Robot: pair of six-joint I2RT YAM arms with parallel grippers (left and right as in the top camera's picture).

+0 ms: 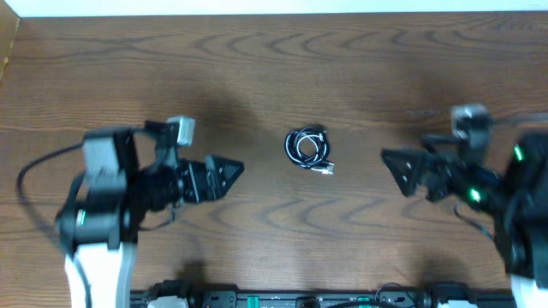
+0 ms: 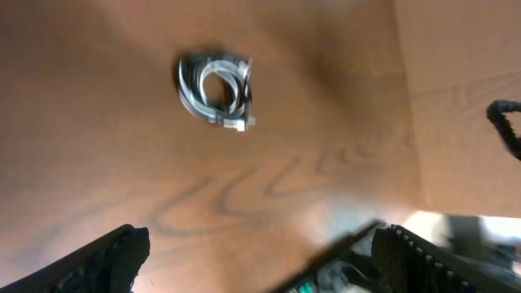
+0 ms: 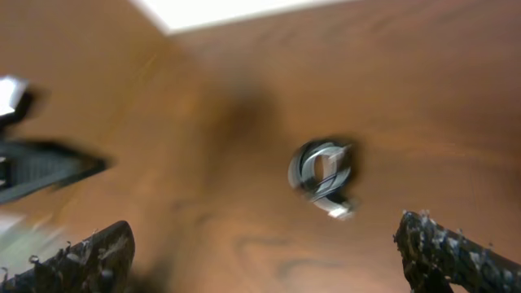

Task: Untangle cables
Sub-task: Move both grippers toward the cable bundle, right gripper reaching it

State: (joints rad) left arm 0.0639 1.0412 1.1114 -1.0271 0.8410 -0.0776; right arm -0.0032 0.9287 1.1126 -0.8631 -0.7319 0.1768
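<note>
**A dark wood-grain worktop, one small coil at its middle**

We see a brown worktop point(image 1: 257, 68) with bold grain running across it, edged along its far side by a pale strip point(image 1: 274, 5). Near the centre lie the cables point(image 1: 310, 148), wound together into one small, roughly round bundle that rests flat on the wood. Black and white strands overlap in the loop, and we cannot tell how many cords are in it. A light plug end point(image 1: 327, 169) pokes out at the edge of the bundle nearest the robot.

The bundle lies between the two arms and well apart from both. Nothing touches it.

The left end effector point(image 1: 227, 171) hovers to the left of the coil, pointing towards it. In the left wrist view its fingers point(image 2: 114, 256) sit at opposite lower corners, spread wide with nothing between them, and the coil shows above them.

The right end effector point(image 1: 396, 167) faces the coil from the other side. The right wrist view is blurred, yet its fingers point(image 3: 444, 248) are likewise far apart and grip nothing, with the coil just right of the picture's middle.
</note>
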